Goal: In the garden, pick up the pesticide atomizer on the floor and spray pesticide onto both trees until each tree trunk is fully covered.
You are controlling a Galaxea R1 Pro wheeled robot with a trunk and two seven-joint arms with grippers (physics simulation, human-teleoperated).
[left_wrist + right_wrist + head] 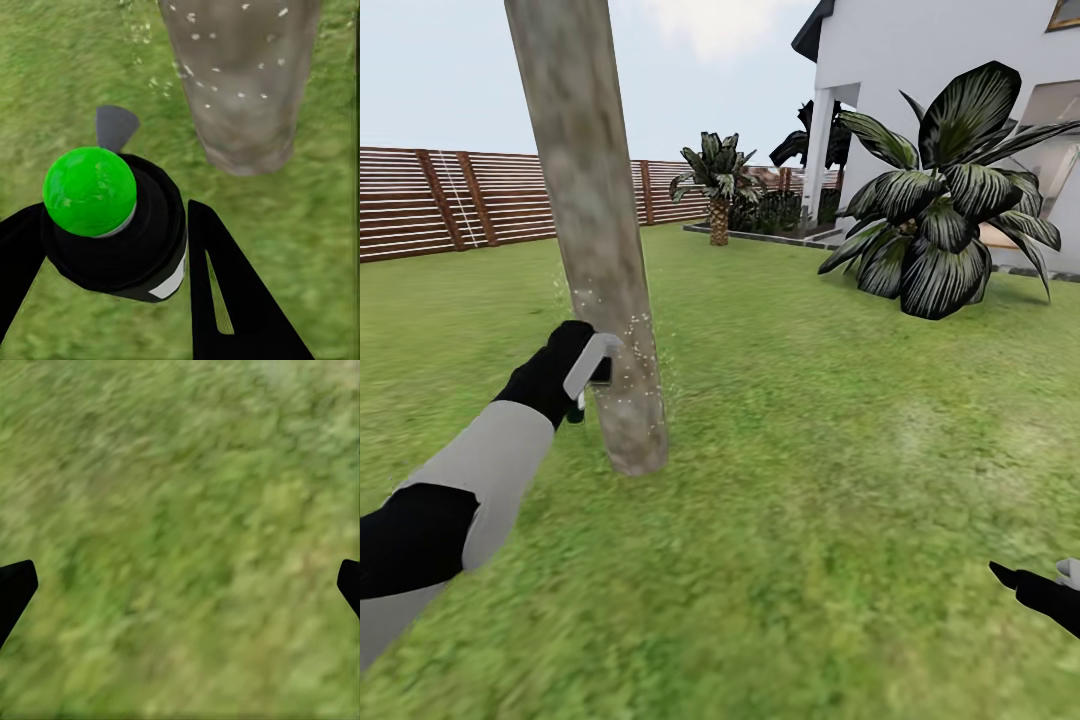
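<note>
pale trunk taking speckle, lawn side

rough grey-brown tree trunk point(595, 230) is rising straight from blurry green lawn point(810, 480), fine whitish pesticide point(635, 345) dotting its lower bark. left gripper point(592, 375) is reaching forward at the trunk's side, black fingers point(225, 292) clamping the pesticide atomizer point(112, 225), a dark rounded body with a glossy green cap. right gripper point(180, 585) is hanging low over grass, tips spread wide.
</note>
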